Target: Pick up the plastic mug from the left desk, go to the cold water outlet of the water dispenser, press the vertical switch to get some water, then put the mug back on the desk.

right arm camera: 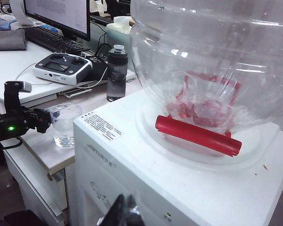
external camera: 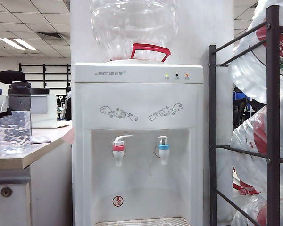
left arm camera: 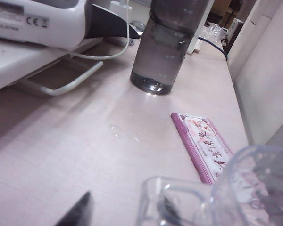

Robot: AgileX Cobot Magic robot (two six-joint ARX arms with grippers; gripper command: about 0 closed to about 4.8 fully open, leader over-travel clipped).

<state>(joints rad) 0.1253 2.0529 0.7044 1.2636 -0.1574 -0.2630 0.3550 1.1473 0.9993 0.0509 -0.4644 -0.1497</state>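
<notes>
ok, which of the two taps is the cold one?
The right tap on the dispenser in the exterior view: it has a blue band. The left tap has a red one.

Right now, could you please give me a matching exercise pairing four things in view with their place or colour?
Things:
1. plastic mug
2. cold water outlet
3. left gripper
4. right gripper

Place or colour:
A. over the top of the water dispenser
B. blue band around it
C. standing on the left desk, in front of the bottle
D. beside the mug, at the desk's edge

Pairs: 1-C, 2-B, 3-D, 4-A
</notes>
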